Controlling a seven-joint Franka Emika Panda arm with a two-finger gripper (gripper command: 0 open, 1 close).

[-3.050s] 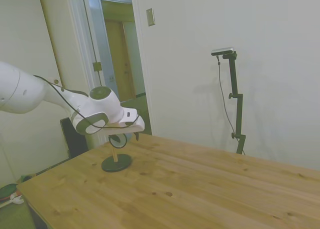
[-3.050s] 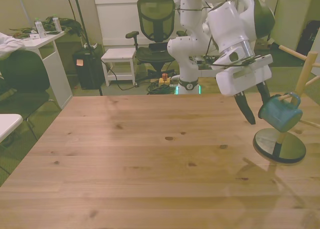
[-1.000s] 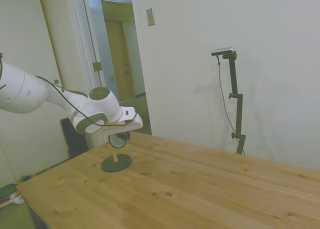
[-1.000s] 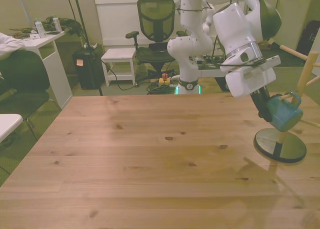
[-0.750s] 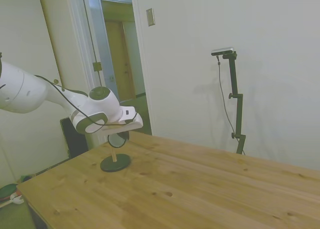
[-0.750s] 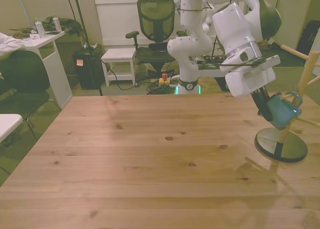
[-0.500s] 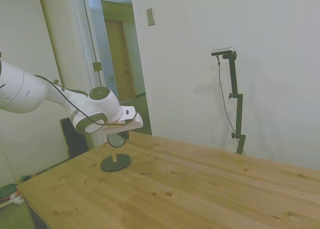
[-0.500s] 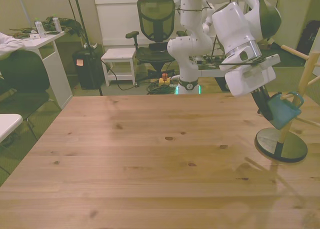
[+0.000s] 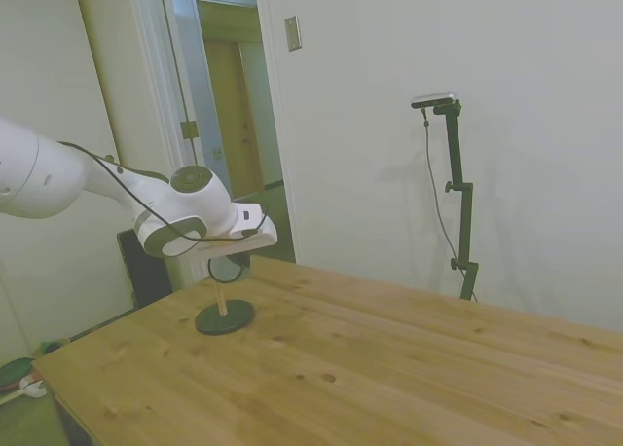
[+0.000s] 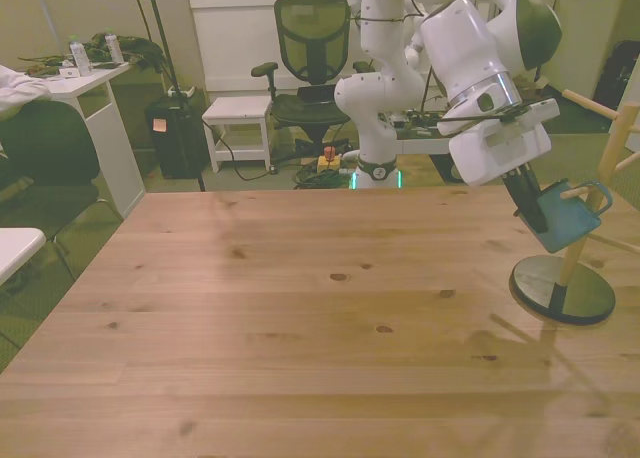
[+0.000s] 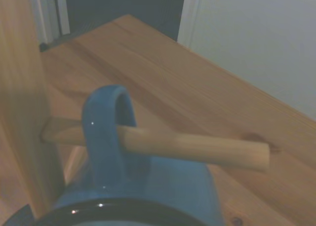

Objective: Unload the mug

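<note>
The light-blue mug [image 10: 566, 218] hangs tilted by its handle [image 10: 597, 192] on a peg of the wooden stand [image 10: 572, 259], at the front view's right. My gripper [image 10: 535, 216] is shut on the mug's wall on the side away from the post. In the side view the mug [image 9: 230, 268] shows as a dark ring just under my hand, above the stand's dark round base [image 9: 225, 316]. The wrist view shows the blue handle [image 11: 106, 118] looped over the peg [image 11: 197, 148], close to the post [image 11: 19, 88].
The stand's base [image 10: 562, 290] sits close to the table's edge at the front view's right. Other pegs [image 10: 588, 101] stick out higher up the post. Bare wooden tabletop [image 10: 300, 298] spreads toward the front view's left. An office chair [image 10: 312, 38] stands behind the table.
My gripper came up to the mug and shut on it. Since then it has risen a little, lifting and tilting the mug on its peg; the stand has shifted slightly.
</note>
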